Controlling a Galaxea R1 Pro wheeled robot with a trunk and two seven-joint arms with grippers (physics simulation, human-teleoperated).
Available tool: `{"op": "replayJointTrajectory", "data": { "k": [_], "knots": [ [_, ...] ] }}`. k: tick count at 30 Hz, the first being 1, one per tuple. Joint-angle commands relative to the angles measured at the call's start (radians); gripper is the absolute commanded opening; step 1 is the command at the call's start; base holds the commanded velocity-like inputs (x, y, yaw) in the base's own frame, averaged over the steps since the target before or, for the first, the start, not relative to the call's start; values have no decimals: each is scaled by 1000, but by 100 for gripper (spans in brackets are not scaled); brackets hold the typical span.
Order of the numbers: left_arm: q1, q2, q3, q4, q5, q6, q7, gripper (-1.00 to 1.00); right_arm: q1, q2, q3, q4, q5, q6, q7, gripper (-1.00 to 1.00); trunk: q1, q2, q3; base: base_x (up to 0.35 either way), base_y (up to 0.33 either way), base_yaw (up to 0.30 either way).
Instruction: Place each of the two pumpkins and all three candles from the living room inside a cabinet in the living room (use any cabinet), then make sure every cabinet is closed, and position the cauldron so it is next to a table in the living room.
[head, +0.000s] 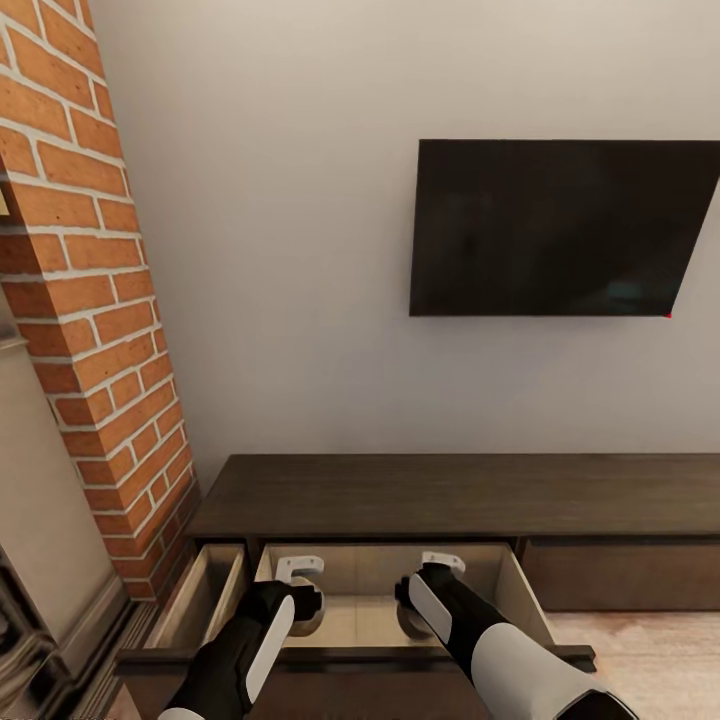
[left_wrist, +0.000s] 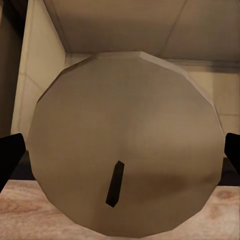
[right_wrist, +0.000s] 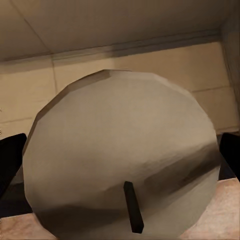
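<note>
Our left gripper (left_wrist: 120, 150) clamping one candle (left_wrist: 125, 145), our right gripper (right_wrist: 120, 160) clamping another candle (right_wrist: 122, 155), both inside the open cabinet (head: 460, 495), no readable writing.

Left arm (head: 245, 650), right arm (head: 500, 650): glossy black shells, white panels; dark jaws.

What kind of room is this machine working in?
Most likely a living room. A flat black television hangs on the pale wall above a long low dark wooden cabinet, and a red brick column, perhaps part of a fireplace, stands at the left.
</note>
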Motion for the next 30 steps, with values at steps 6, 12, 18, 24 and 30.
{"op": "replayJointTrajectory", "data": {
  "k": [6,12,18,24,30],
  "knots": [
    [0,0,0,1,0,-1,0,-100,0,0,2,0,0,-40,1,-100,0,0,0,0,0,0],
    [0,0,0,1,0,0,0,-100,1,0,2,0,0,-48,1,-100,0,0,0,0,0,0],
    [0,0,-1,1,0,-1,-1,-100,1,0,2,-2,0,-52,1,-100,0,0,0,57,64,0],
    [0,0,0,1,0,0,-1,-100,1,0,2,-2,-2,-50,55,-100,0,0,0,51,62,0],
    [0,0,0,1,0,0,-1,-100,1,0,2,-1,0,-51,140,-100,0,0,0,4,13,0]
  ]
}}
